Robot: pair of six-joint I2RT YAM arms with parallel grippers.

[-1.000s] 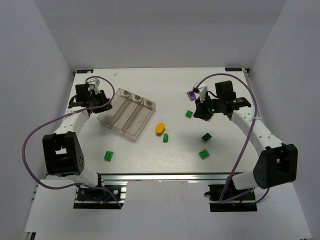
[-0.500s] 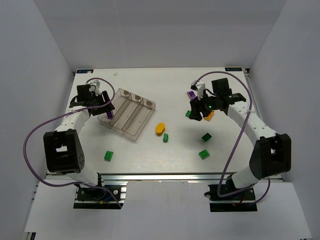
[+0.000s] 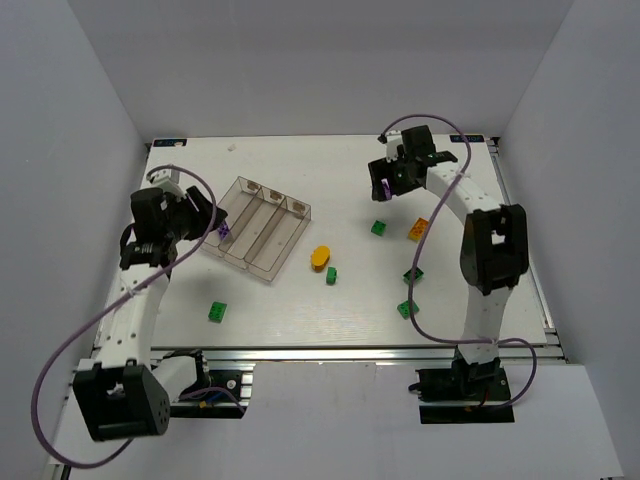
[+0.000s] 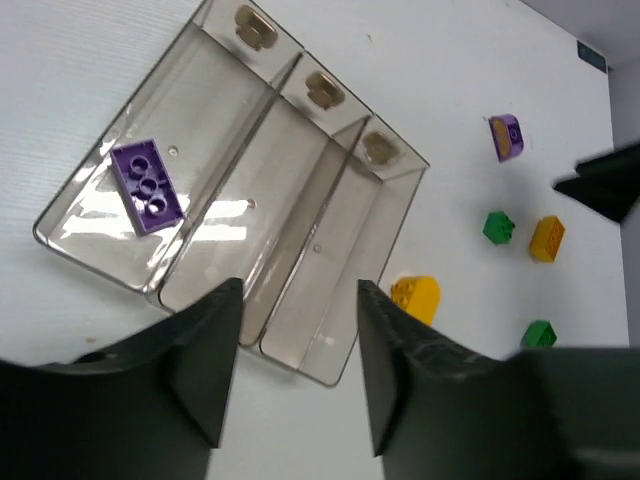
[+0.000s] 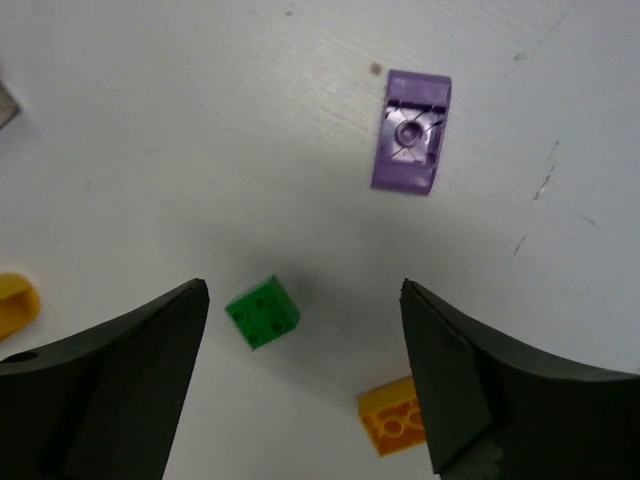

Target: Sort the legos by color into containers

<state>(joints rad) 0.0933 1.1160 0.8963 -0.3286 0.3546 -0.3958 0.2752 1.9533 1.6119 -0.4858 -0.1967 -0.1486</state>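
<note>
The clear three-compartment tray (image 3: 262, 235) lies at the back left. A purple brick (image 3: 222, 232) rests in its leftmost compartment, and it also shows in the left wrist view (image 4: 148, 185). My left gripper (image 3: 200, 212) is open and empty, just left of the tray (image 4: 250, 170). My right gripper (image 3: 386, 180) is open and empty above an upturned purple brick (image 5: 411, 145). A green brick (image 5: 262, 312) and an orange brick (image 5: 395, 425) lie below its jaws. The yellow oval (image 3: 320, 258) sits near the tray's near right corner.
Green bricks lie loose on the table: one (image 3: 379, 228) beside the orange brick (image 3: 417, 230), one (image 3: 331, 275) by the oval, two (image 3: 413, 273) (image 3: 408, 309) at the right, one (image 3: 217, 312) at the front left. White walls close in three sides.
The left gripper has let the purple brick go into the tray's leftmost compartment and risen. The right gripper has moved from the orange brick toward the back, over the purple brick.
</note>
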